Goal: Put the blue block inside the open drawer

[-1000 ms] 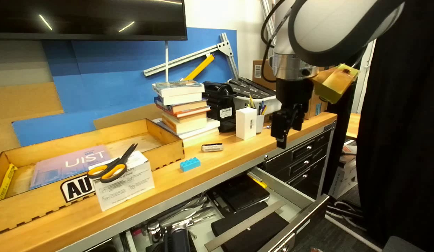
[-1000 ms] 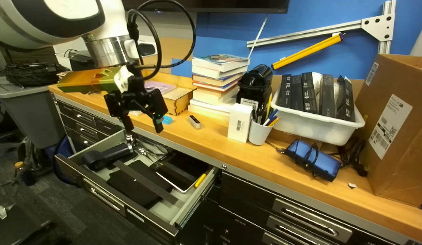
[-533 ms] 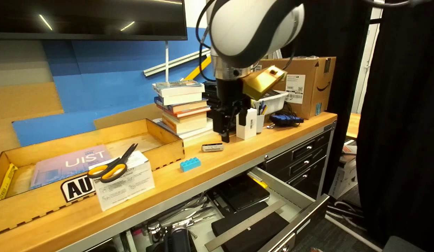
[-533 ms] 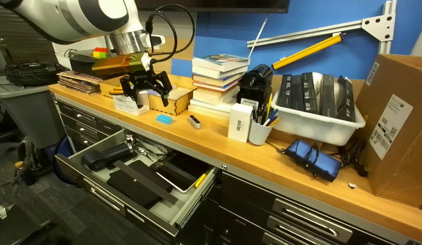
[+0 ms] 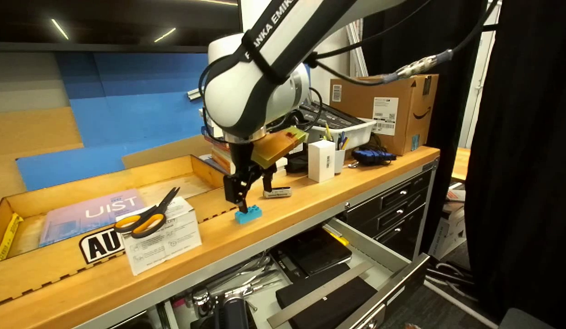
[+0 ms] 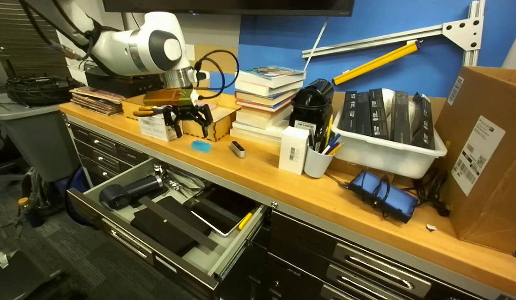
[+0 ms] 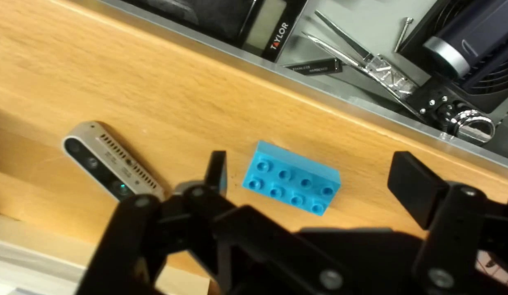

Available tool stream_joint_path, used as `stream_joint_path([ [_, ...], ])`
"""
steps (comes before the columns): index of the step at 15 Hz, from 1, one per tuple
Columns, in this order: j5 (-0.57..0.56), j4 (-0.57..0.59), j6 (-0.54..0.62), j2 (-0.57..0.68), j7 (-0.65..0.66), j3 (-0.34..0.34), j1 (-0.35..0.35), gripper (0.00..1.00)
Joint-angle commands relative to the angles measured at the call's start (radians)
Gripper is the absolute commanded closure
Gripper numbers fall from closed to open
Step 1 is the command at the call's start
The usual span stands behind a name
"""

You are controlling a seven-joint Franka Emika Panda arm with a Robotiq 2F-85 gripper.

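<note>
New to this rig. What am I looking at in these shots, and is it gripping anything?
It's one white-and-black robot arm ending in a black two-finger gripper. Two pictures are taken from outside the robot, from different places; the third looks out from its wrist, which is why the fingers loom large there.

On the wooden benchtop lies a studded blue block, with a silver bar with lenses near it. Also up there: a book stack, a pen cup, and a white box with scissors on top. Below is a cluttered open drawer, where the block is meant to go.

Nothing is held: in the wrist view the fingers stand apart, with bare wood between each one and the block.
</note>
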Motion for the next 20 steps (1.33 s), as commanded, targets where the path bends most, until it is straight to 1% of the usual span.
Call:
stream_joint_path([
  [1,0.03,0.118,0.002,0.127,0.041,-0.017,0.027,0.0],
  [5,0.038,0.171,0.003,0.198,0.082,-0.031,0.04,0.0],
  [8,0.008,0.184,0.053,0.208,0.153,-0.062,0.064,0.0],
  [12,-0.003,0.202,0.069,0.22,0.226,-0.098,0.095,0.0],
  [13,0.002,0.204,0.064,0.221,0.242,-0.103,0.099,0.25],
  [14,0.006,0.202,0.056,0.219,0.253,-0.107,0.102,0.27],
  [15,0.005,0.199,0.052,0.216,0.267,-0.112,0.106,0.34],
  [16,0.004,0.195,0.047,0.21,0.277,-0.114,0.108,0.44],
  [17,0.019,0.188,0.031,0.197,0.267,-0.106,0.102,0.51],
  [18,0.036,0.18,0.01,0.178,0.239,-0.092,0.091,0.53],
  [20,0.005,0.14,-0.043,0.134,0.225,-0.101,0.099,0.53],
])
